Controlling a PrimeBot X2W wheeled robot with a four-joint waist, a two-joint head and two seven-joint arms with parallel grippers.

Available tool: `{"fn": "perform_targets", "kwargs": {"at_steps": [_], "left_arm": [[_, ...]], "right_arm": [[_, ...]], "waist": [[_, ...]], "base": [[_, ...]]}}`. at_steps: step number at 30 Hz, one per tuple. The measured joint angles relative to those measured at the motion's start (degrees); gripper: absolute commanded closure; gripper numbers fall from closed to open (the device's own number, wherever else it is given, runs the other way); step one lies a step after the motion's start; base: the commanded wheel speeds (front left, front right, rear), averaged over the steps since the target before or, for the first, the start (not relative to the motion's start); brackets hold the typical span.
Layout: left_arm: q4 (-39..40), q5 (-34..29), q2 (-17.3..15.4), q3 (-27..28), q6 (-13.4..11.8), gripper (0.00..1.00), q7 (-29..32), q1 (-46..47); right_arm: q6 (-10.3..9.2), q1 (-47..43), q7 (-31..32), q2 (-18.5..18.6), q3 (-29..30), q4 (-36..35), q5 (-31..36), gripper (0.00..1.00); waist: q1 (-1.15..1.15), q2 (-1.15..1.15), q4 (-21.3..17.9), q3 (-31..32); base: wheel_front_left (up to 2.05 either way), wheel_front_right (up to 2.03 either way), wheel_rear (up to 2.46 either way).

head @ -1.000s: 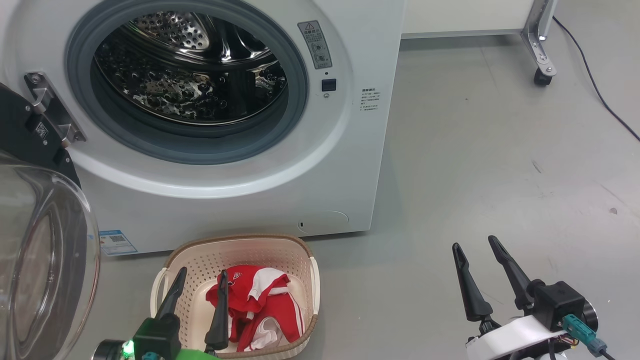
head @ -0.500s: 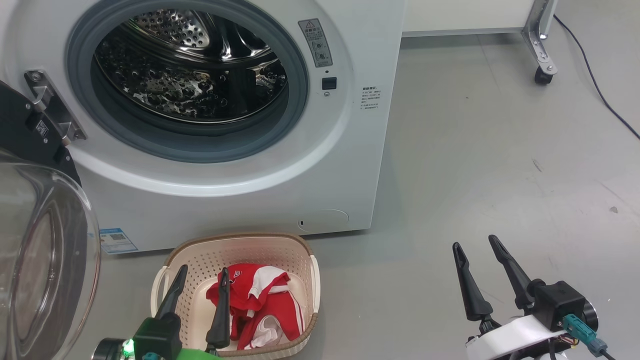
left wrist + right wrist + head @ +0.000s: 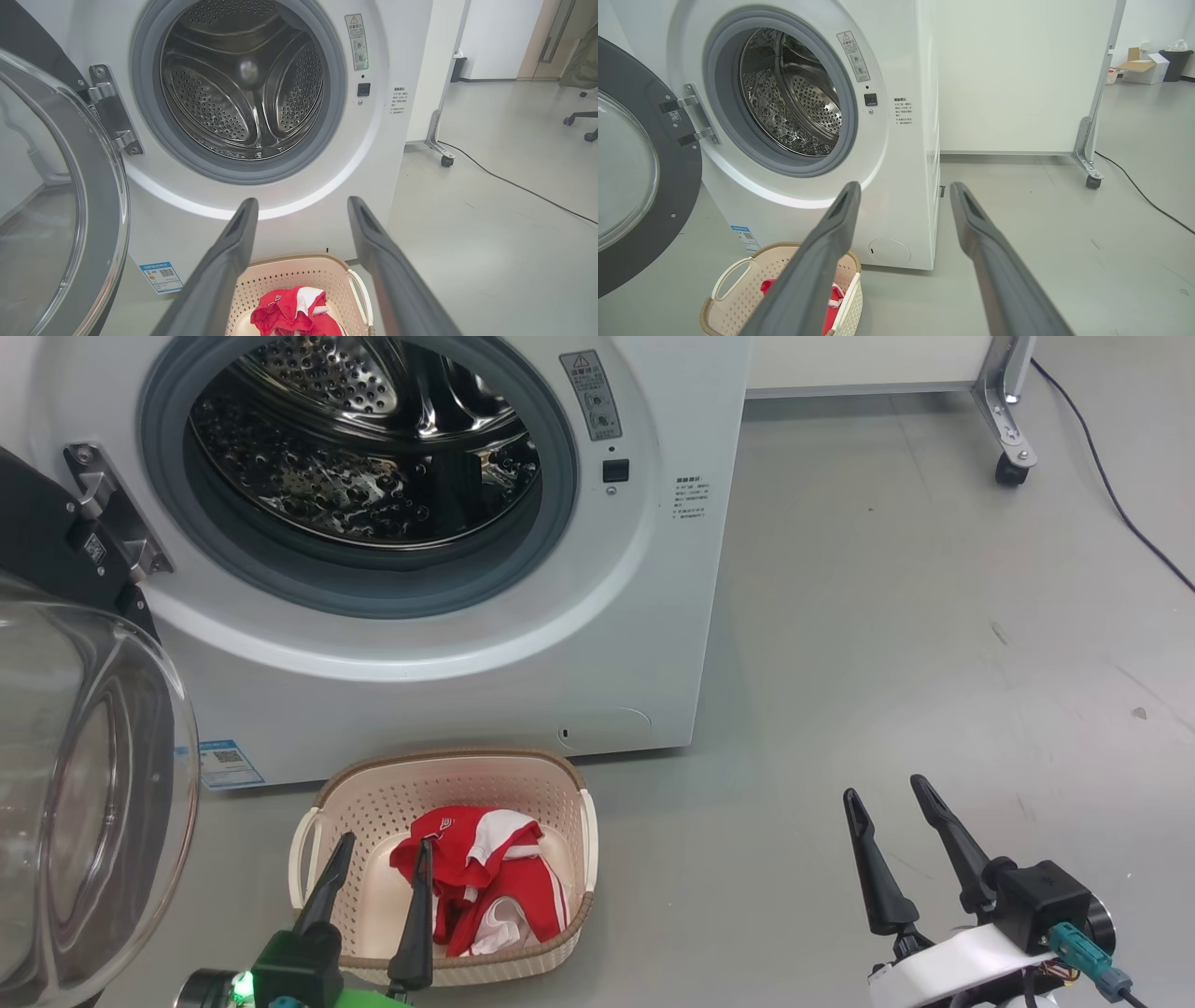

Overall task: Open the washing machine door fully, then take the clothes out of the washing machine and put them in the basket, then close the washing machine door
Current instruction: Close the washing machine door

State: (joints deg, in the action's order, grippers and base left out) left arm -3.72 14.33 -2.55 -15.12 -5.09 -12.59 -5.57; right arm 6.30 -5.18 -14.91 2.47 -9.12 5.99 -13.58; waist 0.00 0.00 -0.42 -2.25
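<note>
**Left gripper (image 3: pixel 386 845) and right gripper (image 3: pixel 885 790): both spread wide, nothing held**

Head view. The left gripper is at lower left. Its fingers rise in front of the basket (image 3: pixel 537 793), and one crosses the left edge of the clothes (image 3: pixel 495 882); contact can't be judged. The right gripper is at lower right over bare floor (image 3: pixel 934 635), well apart from the basket. The clothes lie heaped inside the basket, red with white trim. The basket stands on the floor just before the washing machine (image 3: pixel 644 616), below its opening. The washing machine door (image 3: pixel 93 784) is swung out to the left, its glass bowl at the frame edge.

Left wrist view. It looks straight into the drum (image 3: pixel 243 88), taking in the paddles and the perforated back wall that the head view crops. The basket and clothes sit low between the fingers.

Right wrist view. It adds the machine's side panel, a white partition (image 3: pixel 1017 74) on castors and a cardboard box (image 3: pixel 1141 70) far right. One basket handle is clear; the clothes are mostly behind a finger.

Against a second ago. The whole head picture has slid, with machine and basket higher in frame, so the camera moved. The clothes are the same heap. Both grippers keep the same spread.
</note>
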Motion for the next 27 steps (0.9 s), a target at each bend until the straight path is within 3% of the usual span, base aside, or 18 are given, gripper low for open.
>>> {"fn": "perform_targets", "kwargs": {"at_steps": [14,27], "left_arm": [[0.89,-0.09,-0.14,-0.24,0.00,0.00,0.36,-0.38],[1.67,-0.43,-0.24,-0.35,-0.01,0.00,0.69,-0.49]], "right_arm": [[-0.89,0.00,0.00,-0.02,-0.29,0.01,-0.20,0.00],[-0.92,0.00,0.00,-0.02,-0.43,0.00,-0.41,0.00]], "waist": [[0.00,0.00,-0.05,0.46],[0.00,0.00,-0.15,0.34]], "base": [[-0.79,0.79,0.00],[-0.27,0.27,0.00]]}}
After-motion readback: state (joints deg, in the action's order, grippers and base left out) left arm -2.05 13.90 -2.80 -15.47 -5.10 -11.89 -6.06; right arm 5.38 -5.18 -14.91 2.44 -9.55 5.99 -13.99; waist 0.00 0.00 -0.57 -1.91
